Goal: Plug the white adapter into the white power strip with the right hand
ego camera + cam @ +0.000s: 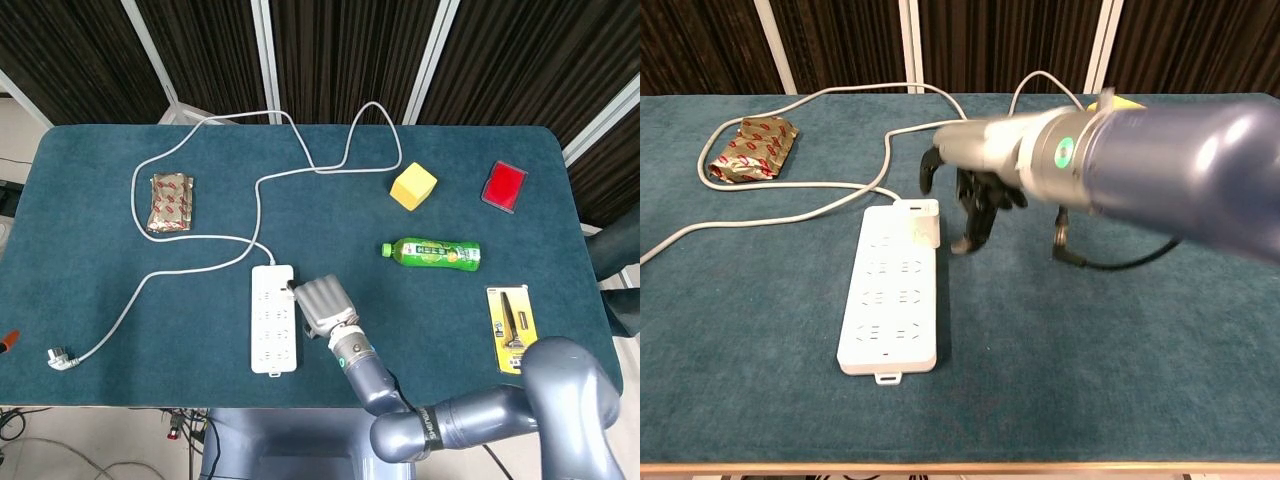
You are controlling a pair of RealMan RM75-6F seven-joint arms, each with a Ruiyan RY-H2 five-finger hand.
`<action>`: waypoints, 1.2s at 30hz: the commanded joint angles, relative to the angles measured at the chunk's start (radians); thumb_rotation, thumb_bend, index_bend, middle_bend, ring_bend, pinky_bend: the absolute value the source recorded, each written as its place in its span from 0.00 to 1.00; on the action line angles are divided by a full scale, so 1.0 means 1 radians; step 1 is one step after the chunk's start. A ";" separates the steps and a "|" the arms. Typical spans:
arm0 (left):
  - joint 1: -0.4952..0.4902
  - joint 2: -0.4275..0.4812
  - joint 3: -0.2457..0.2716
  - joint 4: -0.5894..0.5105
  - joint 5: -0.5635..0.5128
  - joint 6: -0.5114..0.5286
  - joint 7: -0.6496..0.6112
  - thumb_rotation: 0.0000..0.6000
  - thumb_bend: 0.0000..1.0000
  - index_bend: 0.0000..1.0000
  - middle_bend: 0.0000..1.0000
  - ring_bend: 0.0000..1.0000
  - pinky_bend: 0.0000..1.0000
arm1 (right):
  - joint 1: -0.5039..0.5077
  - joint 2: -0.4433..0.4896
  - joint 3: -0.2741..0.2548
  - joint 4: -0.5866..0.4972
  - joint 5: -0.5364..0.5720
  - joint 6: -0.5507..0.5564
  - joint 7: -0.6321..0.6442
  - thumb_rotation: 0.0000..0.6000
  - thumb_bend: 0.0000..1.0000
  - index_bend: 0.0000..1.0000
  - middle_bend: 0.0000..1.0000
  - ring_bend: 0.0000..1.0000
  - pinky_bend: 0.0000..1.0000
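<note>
The white power strip [274, 320] [890, 300] lies near the table's front edge, with its cable running off toward the back. The small white adapter [926, 221] sits on the far right corner of the strip; in the head view my hand partly hides it. My right hand [322, 303] [975, 187] hovers just above and to the right of the adapter. Its fingers are spread, it holds nothing, and a gap shows between it and the adapter. My left hand appears in neither view.
A green bottle [431, 254] lies right of the hand. Further back are a yellow cube [413, 186] and a red pad [504, 186]. A foil snack packet [170, 201] [752, 148] lies at back left, a yellow carded tool [511, 318] at front right. The strip's plug [62, 358] rests at front left.
</note>
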 commanded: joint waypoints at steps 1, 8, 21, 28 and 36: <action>0.000 -0.001 -0.001 0.000 0.000 0.001 0.000 1.00 0.07 0.10 0.00 0.00 0.00 | -0.053 0.128 0.085 -0.099 -0.027 -0.009 0.099 1.00 0.37 0.12 0.40 0.60 0.70; 0.001 -0.006 -0.001 -0.004 0.001 0.009 0.007 1.00 0.07 0.10 0.00 0.00 0.00 | -0.226 0.348 0.077 -0.262 -0.237 0.039 0.261 1.00 0.29 0.05 0.11 0.26 0.43; 0.004 -0.005 0.021 -0.022 0.050 0.022 0.008 1.00 0.07 0.10 0.00 0.00 0.00 | -0.741 0.446 -0.379 -0.024 -1.083 0.452 0.517 1.00 0.29 0.04 0.07 0.16 0.25; 0.001 -0.009 0.031 -0.005 0.083 0.028 0.001 1.00 0.07 0.10 0.00 0.00 0.00 | -0.901 0.383 -0.457 0.239 -1.179 0.543 0.663 1.00 0.29 0.05 0.07 0.16 0.25; -0.020 -0.030 0.038 0.038 0.115 0.013 -0.003 1.00 0.08 0.11 0.00 0.00 0.00 | -0.973 0.353 -0.434 0.353 -1.217 0.563 0.737 1.00 0.29 0.06 0.07 0.16 0.25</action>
